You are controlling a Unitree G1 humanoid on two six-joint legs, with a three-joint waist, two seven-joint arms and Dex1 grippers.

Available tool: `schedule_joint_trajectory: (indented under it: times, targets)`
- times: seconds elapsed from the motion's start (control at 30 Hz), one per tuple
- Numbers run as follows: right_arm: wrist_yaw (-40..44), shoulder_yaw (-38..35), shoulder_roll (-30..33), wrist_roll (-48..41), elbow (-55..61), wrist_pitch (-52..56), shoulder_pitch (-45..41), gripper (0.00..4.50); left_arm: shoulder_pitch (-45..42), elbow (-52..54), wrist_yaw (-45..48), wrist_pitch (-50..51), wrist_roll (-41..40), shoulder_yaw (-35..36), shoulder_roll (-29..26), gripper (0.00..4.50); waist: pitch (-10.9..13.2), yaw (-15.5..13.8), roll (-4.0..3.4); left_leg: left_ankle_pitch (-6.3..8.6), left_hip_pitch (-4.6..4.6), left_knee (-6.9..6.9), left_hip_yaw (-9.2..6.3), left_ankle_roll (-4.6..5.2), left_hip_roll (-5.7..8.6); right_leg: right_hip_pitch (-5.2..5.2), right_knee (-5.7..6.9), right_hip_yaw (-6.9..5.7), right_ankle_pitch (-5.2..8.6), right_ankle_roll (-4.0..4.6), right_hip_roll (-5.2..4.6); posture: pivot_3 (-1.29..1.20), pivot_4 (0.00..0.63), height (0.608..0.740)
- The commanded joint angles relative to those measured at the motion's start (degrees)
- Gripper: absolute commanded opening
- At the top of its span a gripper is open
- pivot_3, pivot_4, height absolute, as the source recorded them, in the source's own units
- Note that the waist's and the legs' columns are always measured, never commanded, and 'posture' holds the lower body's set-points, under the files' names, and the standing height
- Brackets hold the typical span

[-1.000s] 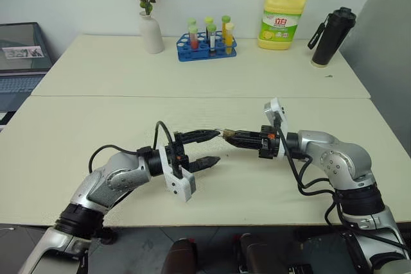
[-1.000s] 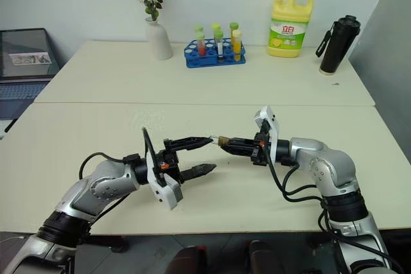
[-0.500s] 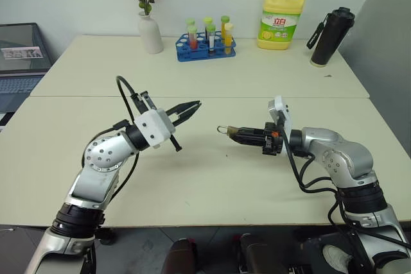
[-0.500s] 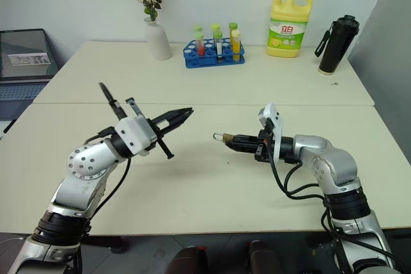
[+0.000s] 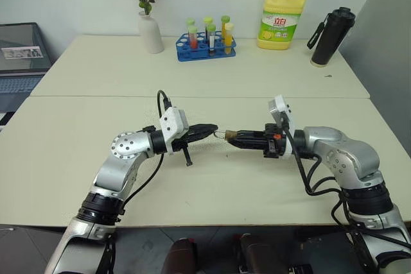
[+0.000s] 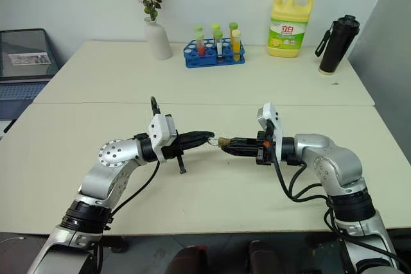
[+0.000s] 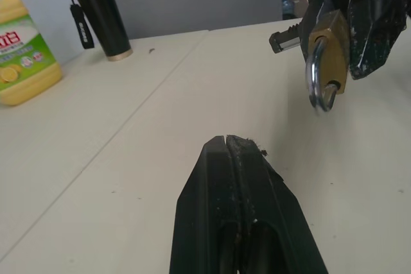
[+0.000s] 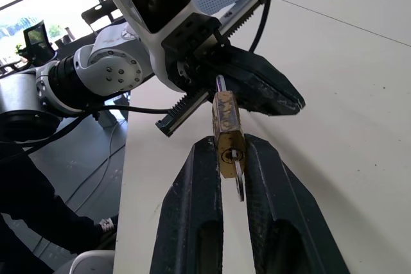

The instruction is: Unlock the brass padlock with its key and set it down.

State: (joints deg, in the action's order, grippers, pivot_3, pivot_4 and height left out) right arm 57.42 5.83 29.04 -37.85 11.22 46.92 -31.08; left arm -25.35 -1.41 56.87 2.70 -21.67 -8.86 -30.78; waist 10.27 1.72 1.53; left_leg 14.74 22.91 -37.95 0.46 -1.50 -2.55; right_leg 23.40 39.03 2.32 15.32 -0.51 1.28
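- Padlock [image 7: 329, 43]: yellow brass body, dulled and scuffed; shackle of bright polished steel.
- Fingers [image 7: 241, 216]: matt black plastic, finely scratched.
- Table [image 5: 192, 75]: smooth, matt cream surface.
- Arm shells [image 5: 125, 152]: brushed silvery metal.

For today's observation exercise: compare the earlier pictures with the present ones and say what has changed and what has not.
The left gripper was open beside the brass padlock, swung up and away while closing, and has come back shut, its tip just short of the shackle. The right gripper stayed shut on the padlock above the table, with the key in its keyhole. The things along the far edge have not moved.
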Motion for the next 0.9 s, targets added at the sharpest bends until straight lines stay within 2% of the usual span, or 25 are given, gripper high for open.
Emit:
schedule_joint_trajectory:
  times: [0.03, 0.5, 0.9]
  targets:
    - [0.6, -1.1, 0.7, -1.5, 2.3, 0.0, -0.3, 0.16, 0.1, 4.9, 1.5, 3.0, -2.5, 1.1, 0.1, 0.00, 0.0, 0.0, 0.00, 0.00, 0.00, 0.00, -0.01, 0.00, 0.00, 0.00, 0.00, -0.01, 0.00, 0.00, 0.00, 0.00, 0.150, 0.740]
    - [1.0, -0.6, 1.1, -1.1, 1.0, -0.4, -0.7, 0.16, 3.0, 13.5, 2.0, 11.1, -5.1, 2.0, -0.7, 0.00, 0.0, 0.0, 0.00, 0.00, 0.00, 0.00, 0.00, 0.00, 0.00, 0.00, 0.00, 0.02, 0.01, -0.01, 0.00, 0.00, 0.150, 0.740]
    - [1.0, -0.2, 1.2, -0.5, 0.2, -0.9, -0.6, 0.16, 4.6, 21.1, 1.3, 21.0, -11.7, 5.3, -2.3, 0.00, 0.0, 0.0, 0.00, 0.00, 0.00, 0.00, -0.01, 0.00, 0.01, 0.00, -0.01, 0.02, 0.02, -0.02, 0.00, 0.00, 0.150, 0.740]
